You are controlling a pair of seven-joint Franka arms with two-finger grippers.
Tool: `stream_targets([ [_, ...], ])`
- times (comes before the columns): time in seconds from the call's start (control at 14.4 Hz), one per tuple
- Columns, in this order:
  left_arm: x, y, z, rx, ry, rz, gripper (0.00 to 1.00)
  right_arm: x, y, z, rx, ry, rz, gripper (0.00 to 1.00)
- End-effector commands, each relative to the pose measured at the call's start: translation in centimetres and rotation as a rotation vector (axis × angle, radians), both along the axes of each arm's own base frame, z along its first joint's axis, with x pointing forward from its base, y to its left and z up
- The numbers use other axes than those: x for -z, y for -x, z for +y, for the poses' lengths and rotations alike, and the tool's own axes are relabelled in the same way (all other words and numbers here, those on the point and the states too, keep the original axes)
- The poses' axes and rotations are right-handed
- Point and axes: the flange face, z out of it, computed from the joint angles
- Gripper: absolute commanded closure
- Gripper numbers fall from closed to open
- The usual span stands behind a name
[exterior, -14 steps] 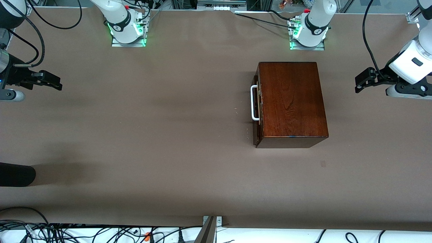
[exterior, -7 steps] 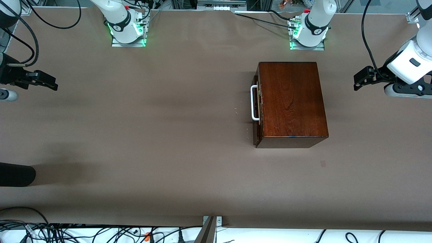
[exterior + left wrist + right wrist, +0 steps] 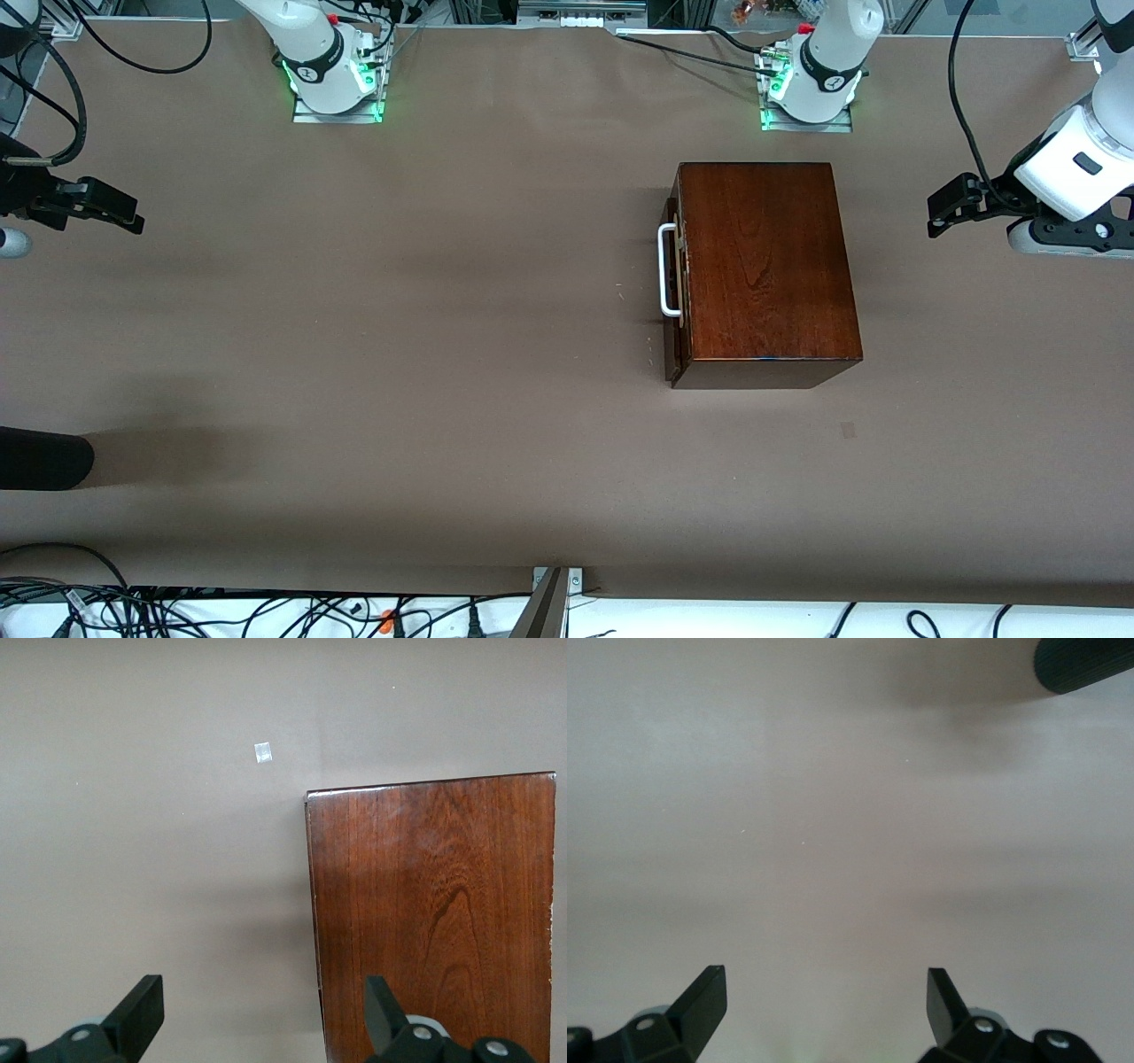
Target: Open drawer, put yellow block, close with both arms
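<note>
Apparently we are finished: the dark reddish-brown drawer front [image 3: 673, 292] sits shut in its glossy wooden box [image 3: 762, 266], no yellow block visible, left hand [image 3: 946, 211] and right hand [image 3: 113, 211] both wide, empty.

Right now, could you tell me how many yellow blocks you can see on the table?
0. No view shows a yellow block. On the table stand a black cylinder and the wooden box, its drawer shut; a block may be hidden inside.
</note>
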Motion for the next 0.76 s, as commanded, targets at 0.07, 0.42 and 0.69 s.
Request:
stream_targets([
  [0.07,-0.56,0.37,-0.23,-0.007,0.008,0.003,0.0,-0.57,0.33,0.41,-0.003,-0.019,0.001,0.0],
  [0.42,-0.48,0.34,-0.34,0.001,0.01,0.005,0.0,-0.5,0.27,0.36,-0.005,-0.015,0.002,0.0],
  [0.69,-0.56,0.38,-0.33,0.001,0.01,0.004,0.0,-0.5,0.27,0.41,-0.006,-0.012,0.002,0.0],
])
